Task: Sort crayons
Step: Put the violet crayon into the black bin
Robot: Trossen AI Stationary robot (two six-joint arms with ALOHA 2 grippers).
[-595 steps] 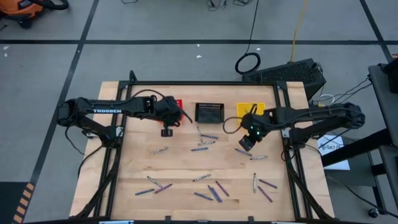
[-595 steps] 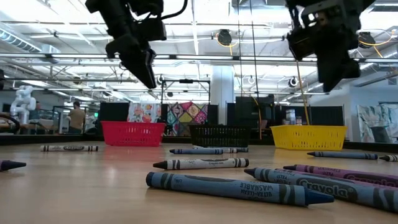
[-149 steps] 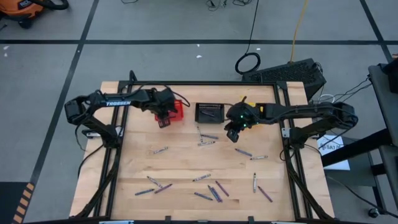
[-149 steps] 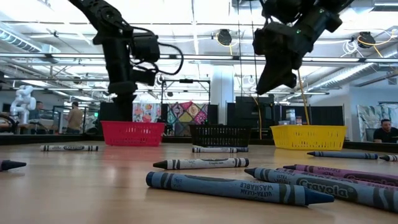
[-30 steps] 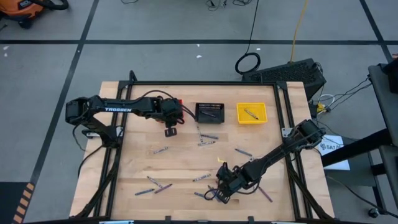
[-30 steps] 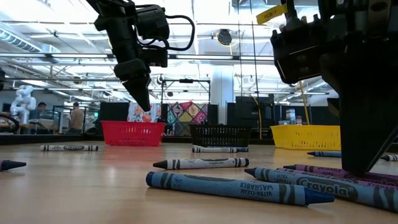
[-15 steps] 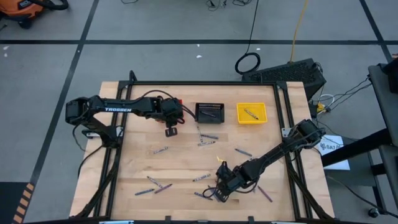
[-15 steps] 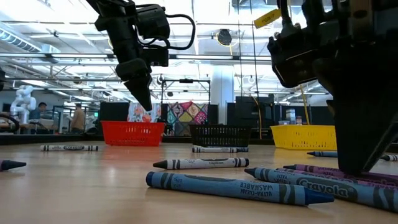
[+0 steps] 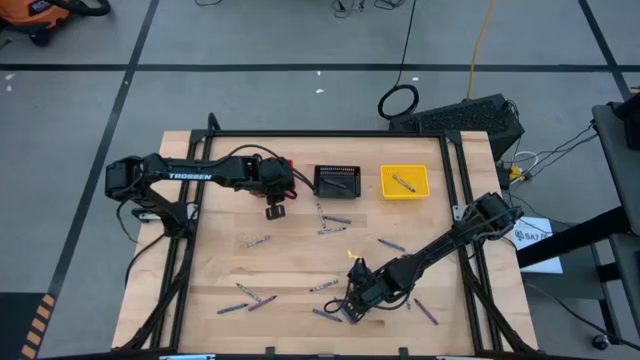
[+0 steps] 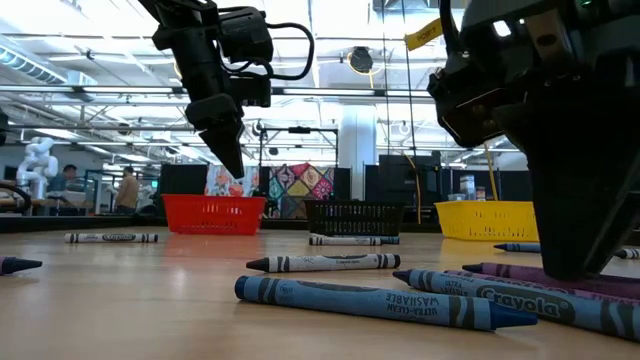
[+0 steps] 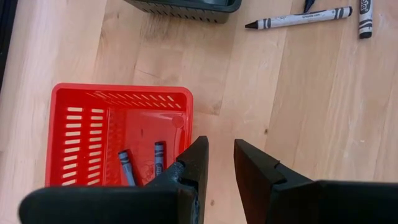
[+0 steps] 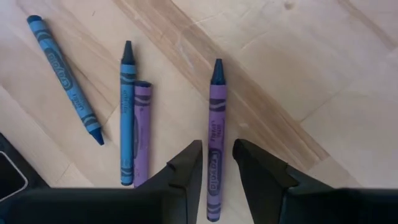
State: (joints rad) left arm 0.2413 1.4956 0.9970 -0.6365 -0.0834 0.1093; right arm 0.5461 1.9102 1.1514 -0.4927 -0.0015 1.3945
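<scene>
Blue, purple and grey crayons lie scattered flat on the wooden table (image 9: 300,262). My right gripper (image 9: 347,308) is low over the near-middle cluster. It is open, with one finger on each side of a purple crayon (image 12: 216,118) that lies flat on the wood. Beside it lie a blue crayon (image 12: 127,112), a second purple one (image 12: 142,134) and another blue one (image 12: 64,78). My left gripper (image 9: 272,210) hangs above the table beside the red basket (image 9: 287,172), slightly open and empty (image 11: 221,160).
The red basket (image 11: 74,99) holds two blue-grey crayons (image 11: 158,158). A black basket (image 9: 337,180) and a yellow basket (image 9: 404,181) stand along the far edge, each with a crayon inside. More crayons lie mid-table (image 9: 333,222) and near the front (image 10: 380,300).
My right gripper has moved toward the table's near side and come down low over the near-middle crayons.
</scene>
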